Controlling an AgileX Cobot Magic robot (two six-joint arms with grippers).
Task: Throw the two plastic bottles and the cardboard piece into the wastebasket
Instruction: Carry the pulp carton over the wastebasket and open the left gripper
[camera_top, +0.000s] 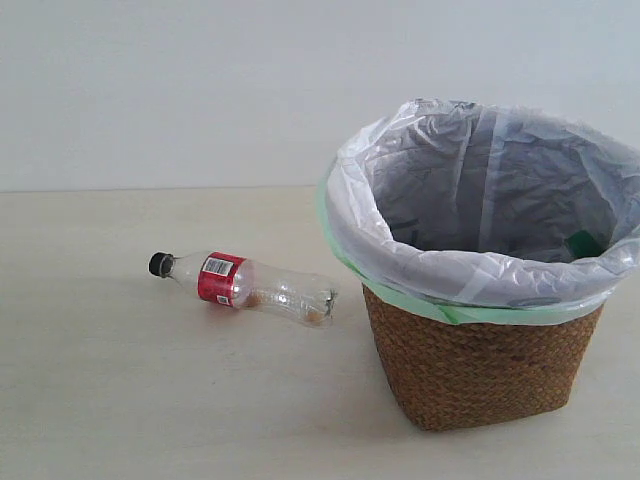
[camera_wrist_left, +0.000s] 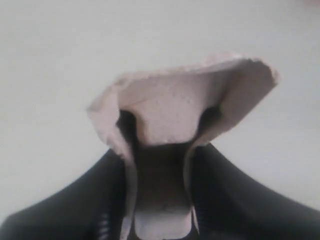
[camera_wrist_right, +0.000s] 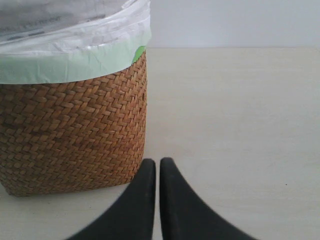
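Observation:
The slim clear bottle (camera_top: 243, 285) with black cap and red label lies on its side on the table, left of the wastebasket (camera_top: 480, 370). The basket is brown wicker lined with a white bag (camera_top: 470, 190) over a green edge. A small green patch (camera_top: 585, 243) shows deep inside it; whether this is the green-capped bottle I cannot tell. In the left wrist view my left gripper (camera_wrist_left: 162, 150) is shut on the grey-beige cardboard piece (camera_wrist_left: 180, 107), held against a plain pale background. My right gripper (camera_wrist_right: 157, 162) is shut and empty, well above the table beside the wastebasket (camera_wrist_right: 75, 135). Neither gripper appears in the exterior view.
The pale wooden table (camera_top: 120, 400) stretches left and in front of the basket, and a plain white wall stands behind. In the right wrist view bare tabletop (camera_wrist_right: 235, 115) lies beside the basket.

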